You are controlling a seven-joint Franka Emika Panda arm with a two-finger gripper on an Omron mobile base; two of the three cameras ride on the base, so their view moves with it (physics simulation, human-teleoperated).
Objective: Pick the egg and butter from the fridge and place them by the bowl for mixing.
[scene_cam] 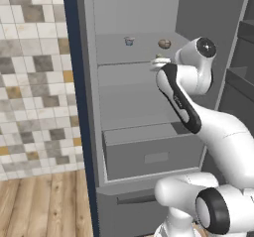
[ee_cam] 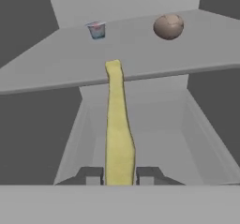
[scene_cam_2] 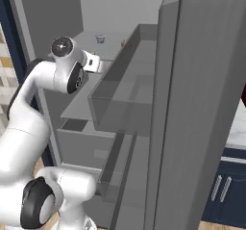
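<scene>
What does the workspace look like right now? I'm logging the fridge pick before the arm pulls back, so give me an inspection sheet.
Surface: grey upper shelf inside the open fridge; a wide drawer sits below it.
Job's things: butter between the finger tips, reaching towards the shelf edge; egg lies on the shelf, right of the butter.
Clutter: small pale cup on the same shelf, left of the egg, apart from it.
Grippers: gripper shut on the butter, just in front of the shelf.
Cables: nothing seen.
Surroundings: tiled wall, wooden floor, dark navy cabinet.
</scene>
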